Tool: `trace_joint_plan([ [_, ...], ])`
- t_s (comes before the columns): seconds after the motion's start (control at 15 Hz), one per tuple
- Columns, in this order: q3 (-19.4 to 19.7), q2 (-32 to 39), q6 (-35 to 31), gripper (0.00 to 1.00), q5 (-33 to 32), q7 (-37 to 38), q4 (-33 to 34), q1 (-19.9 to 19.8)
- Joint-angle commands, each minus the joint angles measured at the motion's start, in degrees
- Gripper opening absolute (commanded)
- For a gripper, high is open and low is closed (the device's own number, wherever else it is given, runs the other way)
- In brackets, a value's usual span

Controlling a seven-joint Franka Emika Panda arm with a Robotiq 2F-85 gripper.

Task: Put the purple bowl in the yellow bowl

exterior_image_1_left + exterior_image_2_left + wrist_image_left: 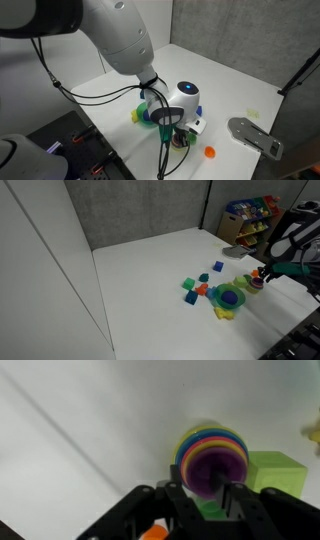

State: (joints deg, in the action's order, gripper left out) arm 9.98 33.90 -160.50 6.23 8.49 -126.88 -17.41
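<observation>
In the wrist view the purple bowl (212, 460) sits between the fingers of my gripper (205, 488), its opening toward the camera. One dark fingertip reaches into it. Coloured rims ring it, and the outermost is the yellow bowl (184, 444). The purple bowl rests in that stack. The fingers are partly open and opening at the purple bowl. In the first exterior view the gripper (176, 128) (262, 278) hangs low over the table beside the toy pile and hides the bowls.
A green block (277, 468) lies right of the stack. A small orange bowl (209, 152) sits near the table's edge. A green bowl (230, 297) holding a blue ball and several coloured blocks (190, 285) lie nearby. A grey object (255, 136) lies beyond.
</observation>
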Motion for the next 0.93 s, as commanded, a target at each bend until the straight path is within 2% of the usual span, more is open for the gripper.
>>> trace_joint_plan([
  [0.0,-1.05,-2.66,2.17,0.66,1.53,-3.18,-0.64,-1.08],
  [0.27,-0.54,-5.68,6.45,0.99,0.64,-3.48,-0.73,0.12],
  [0.53,1.76,-11.36,15.12,1.00,-3.05,-1.71,-1.29,4.54],
  [0.87,5.02,-20.72,23.48,1.00,-15.25,3.50,-2.23,11.64],
])
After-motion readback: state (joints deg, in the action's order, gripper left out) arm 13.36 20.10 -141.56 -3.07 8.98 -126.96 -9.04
